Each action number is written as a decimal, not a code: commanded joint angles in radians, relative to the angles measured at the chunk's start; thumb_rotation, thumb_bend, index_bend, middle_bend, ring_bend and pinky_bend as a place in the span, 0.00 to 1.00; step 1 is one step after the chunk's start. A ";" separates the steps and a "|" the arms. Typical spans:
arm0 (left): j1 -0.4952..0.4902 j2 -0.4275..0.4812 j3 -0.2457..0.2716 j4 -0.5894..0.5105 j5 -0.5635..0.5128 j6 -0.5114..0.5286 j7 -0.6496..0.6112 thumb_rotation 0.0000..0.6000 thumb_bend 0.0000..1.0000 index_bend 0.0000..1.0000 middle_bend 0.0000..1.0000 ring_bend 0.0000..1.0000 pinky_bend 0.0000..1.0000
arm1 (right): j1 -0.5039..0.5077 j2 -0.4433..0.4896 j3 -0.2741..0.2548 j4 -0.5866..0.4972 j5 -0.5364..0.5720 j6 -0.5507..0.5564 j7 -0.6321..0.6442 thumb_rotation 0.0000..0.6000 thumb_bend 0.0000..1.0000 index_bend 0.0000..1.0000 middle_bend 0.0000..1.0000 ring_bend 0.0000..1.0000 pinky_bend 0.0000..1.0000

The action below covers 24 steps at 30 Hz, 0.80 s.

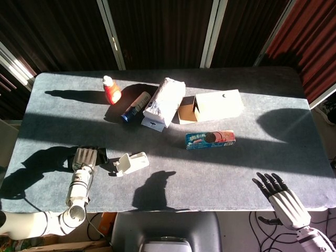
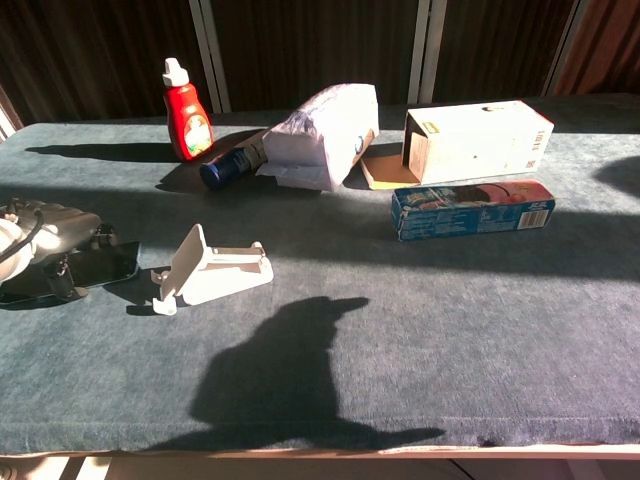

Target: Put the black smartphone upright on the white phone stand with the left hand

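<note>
The flat black smartphone point(image 2: 88, 267) lay on the grey-blue cloth-covered table point(image 2: 480, 320), just left of the white plastic phone stand point(image 2: 212, 270). It was covered by the left hand point(image 2: 55, 235); whether it was gripped could not be told. The right hand point(image 1: 278, 197), well right of the stand over the near table edge, was kept empty with fingers spread.

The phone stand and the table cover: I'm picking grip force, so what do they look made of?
The white phone stand looks like rigid moulded plastic, matte: thin flat plates with crisp edges and no glare in the sun. The table cover looks like grey-blue felt or short-pile fabric: an even fuzzy grain with soft-edged shadows. Neither can be confirmed by sight alone.
</note>
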 commanded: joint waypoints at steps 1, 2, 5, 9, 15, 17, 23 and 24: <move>0.004 -0.023 0.002 0.020 0.025 0.040 -0.009 1.00 0.37 0.70 0.85 0.55 0.27 | 0.000 0.000 0.000 0.000 0.000 0.001 0.000 1.00 0.23 0.00 0.00 0.00 0.00; 0.008 -0.025 -0.003 0.020 0.023 0.041 -0.017 1.00 0.40 0.76 0.92 0.61 0.30 | 0.000 0.000 0.000 0.000 0.000 0.001 0.001 1.00 0.23 0.00 0.00 0.00 0.00; 0.024 -0.001 -0.043 -0.004 -0.020 -0.019 -0.078 1.00 0.49 0.86 1.00 0.74 0.34 | 0.000 0.000 0.000 0.001 0.000 0.001 0.001 1.00 0.23 0.00 0.00 0.00 0.00; 0.028 0.020 -0.053 -0.017 -0.043 -0.058 -0.098 1.00 0.52 0.87 1.00 0.75 0.33 | 0.000 0.000 0.000 0.001 0.000 0.000 0.000 1.00 0.23 0.00 0.00 0.00 0.00; 0.092 0.086 -0.091 -0.053 0.092 -0.110 -0.291 1.00 0.54 0.88 1.00 0.75 0.29 | 0.000 -0.003 -0.001 0.000 0.001 -0.004 -0.007 1.00 0.23 0.00 0.00 0.00 0.00; 0.116 0.097 -0.089 -0.063 0.169 -0.084 -0.346 1.00 0.55 0.88 1.00 0.75 0.29 | 0.001 -0.004 0.000 -0.001 0.003 -0.006 -0.009 1.00 0.23 0.00 0.00 0.00 0.00; 0.199 0.148 -0.116 -0.116 0.351 -0.054 -0.571 1.00 0.56 0.88 1.00 0.75 0.29 | 0.001 -0.004 -0.001 -0.002 0.003 -0.006 -0.011 1.00 0.23 0.00 0.00 0.00 0.00; 0.218 0.162 -0.124 -0.126 0.388 -0.054 -0.628 1.00 0.56 0.88 1.00 0.75 0.29 | 0.001 -0.005 -0.001 -0.002 0.003 -0.006 -0.011 1.00 0.23 0.00 0.00 0.00 0.00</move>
